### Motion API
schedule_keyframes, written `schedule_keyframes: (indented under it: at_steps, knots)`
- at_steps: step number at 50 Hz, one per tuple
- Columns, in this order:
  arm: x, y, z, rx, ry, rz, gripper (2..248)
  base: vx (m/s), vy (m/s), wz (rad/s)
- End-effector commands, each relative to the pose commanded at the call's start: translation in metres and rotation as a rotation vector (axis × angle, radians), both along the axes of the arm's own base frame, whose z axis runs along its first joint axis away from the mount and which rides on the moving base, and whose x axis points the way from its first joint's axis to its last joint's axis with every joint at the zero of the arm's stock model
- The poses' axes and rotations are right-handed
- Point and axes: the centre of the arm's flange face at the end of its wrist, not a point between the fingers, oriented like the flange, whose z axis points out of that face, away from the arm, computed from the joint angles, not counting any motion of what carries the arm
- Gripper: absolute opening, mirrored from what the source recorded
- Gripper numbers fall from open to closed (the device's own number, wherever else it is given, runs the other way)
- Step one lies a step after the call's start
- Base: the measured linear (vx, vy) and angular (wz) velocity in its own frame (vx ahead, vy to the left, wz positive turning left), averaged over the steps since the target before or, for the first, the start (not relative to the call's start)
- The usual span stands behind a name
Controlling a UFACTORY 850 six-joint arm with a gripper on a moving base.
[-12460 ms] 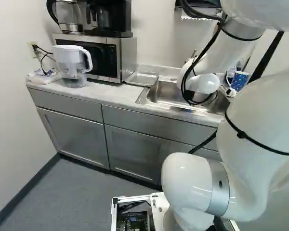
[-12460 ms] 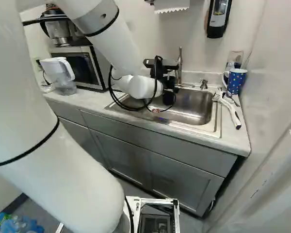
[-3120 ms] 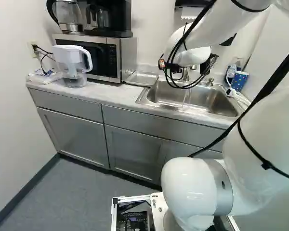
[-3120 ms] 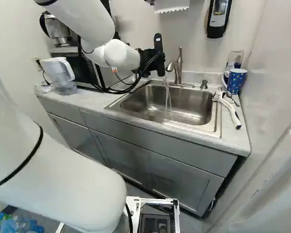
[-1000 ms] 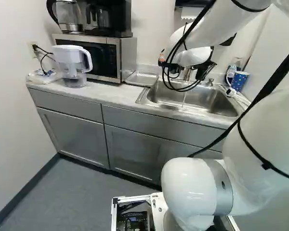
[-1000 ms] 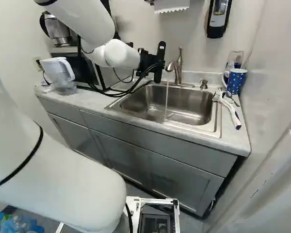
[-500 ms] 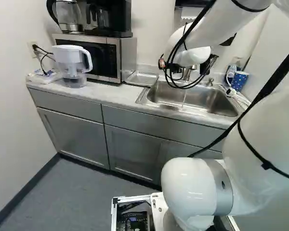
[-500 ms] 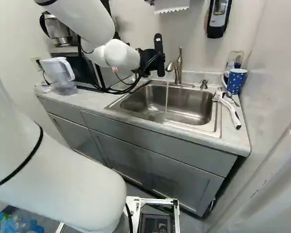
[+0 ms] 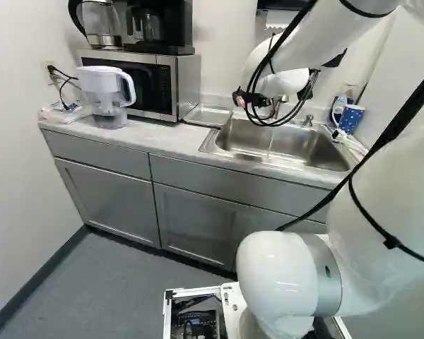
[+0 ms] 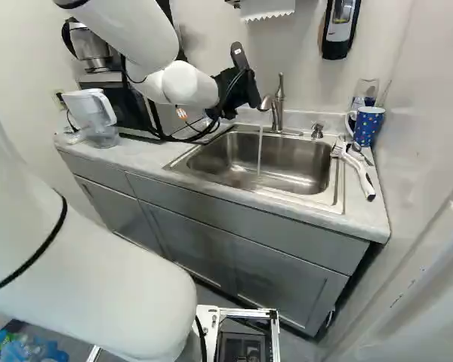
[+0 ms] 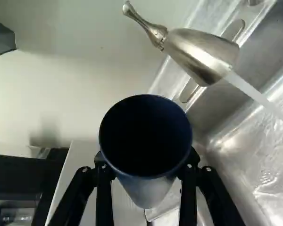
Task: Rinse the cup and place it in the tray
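**One tapered cup, dark blue inside and grey outside (image 11: 146, 134), held beside a running tap.**

Left to right, in the left base view: a white-lidded clear plastic pitcher (image 9: 106, 92) stands beside a boxy steel-and-black microwave (image 9: 147, 83). Next comes the shallow rectangular metal tray (image 9: 209, 115), the intended resting place, on the pale countertop (image 9: 155, 138) by the sink's edge. Over the far side of the stainless-steel sink (image 10: 337, 185) is the black two-fingered gripper (image 11: 147, 161), closed on the cup from two sides, as the wrist view shows; the cup's mouth faces the wrist camera. Just beside it, the curved brushed-metal tap (image 10: 278, 102) pours a thin stream of water (image 10: 260, 154) that passes clear of the cup. At the far right stands a blue mug with coloured dots (image 9: 351, 119), apart from the work.

Step, as judged: rinsing, or its close; placing remains to be done. Likely faults: (a) slip, since wet, tapering walls may slide between the fingers; (b) collision, if a turn of the wrist swings the rim into the tap; (c) spillage over counter or wrist, if water is left inside when the cup tilts; (d) snagging of the looped black cables (image 9: 268, 126) on the tap; (e) toppling, if release comes before the cup sits flat in the tray.
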Motion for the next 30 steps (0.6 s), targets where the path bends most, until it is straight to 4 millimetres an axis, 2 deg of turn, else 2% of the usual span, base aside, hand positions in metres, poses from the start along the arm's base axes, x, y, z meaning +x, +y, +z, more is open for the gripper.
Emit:
schedule_keyframes:
  at_steps: [30]
  knots:
    - [0.0000,0.0000,0.0000,-0.296,0.048,0.097,125,0.000,0.000,0.000]
